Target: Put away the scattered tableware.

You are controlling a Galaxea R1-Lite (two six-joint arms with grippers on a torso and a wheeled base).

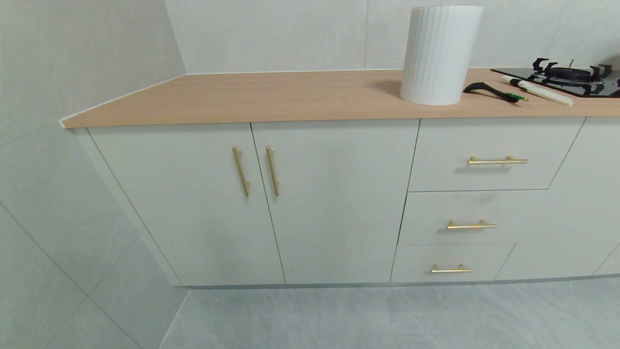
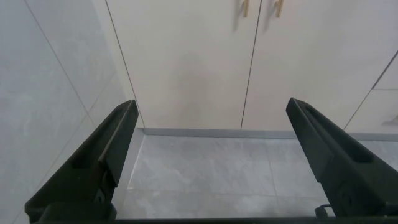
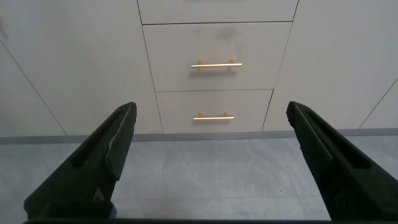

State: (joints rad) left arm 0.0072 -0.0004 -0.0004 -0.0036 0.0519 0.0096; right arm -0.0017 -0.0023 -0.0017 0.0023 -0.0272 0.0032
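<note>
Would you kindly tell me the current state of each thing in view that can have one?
Left gripper: open, empty.
Right gripper: open, empty.
Left cupboard door: closed.
Right cupboard door: closed.
Top drawer: closed.
Middle drawer: closed.
Bottom drawer: closed.
White ribbed container: upright on countertop.
Black utensil: lying flat.
White utensil: lying flat.

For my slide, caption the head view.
White ribbed container, black curved utensil and long white utensil on wooden countertop above closed drawers.
</note>
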